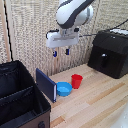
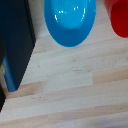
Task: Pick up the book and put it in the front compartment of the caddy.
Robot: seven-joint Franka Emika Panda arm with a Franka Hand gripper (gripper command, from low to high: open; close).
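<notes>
The dark blue book [image 1: 46, 85] stands on edge, leaning against the outer wall of the black fabric caddy [image 1: 20, 97] at the exterior view's left. A black divider splits the caddy into two sections; the nearer one [image 1: 20, 107] has a small round grey fitting [image 1: 41, 125] on its corner. My gripper [image 1: 60, 52] hangs well above the book and the blue bowl, its blue-tipped fingers apart and empty. In the wrist view the book [image 2: 17, 42] shows as a dark slab beside the bowl; the fingers are out of that picture.
A round blue bowl [image 1: 63, 89] [image 2: 70, 20] sits on the wooden table right beside the book. A red cup [image 1: 76, 81] [image 2: 117, 17] stands next to the bowl. A glossy black boxy appliance [image 1: 109, 52] occupies the exterior view's right.
</notes>
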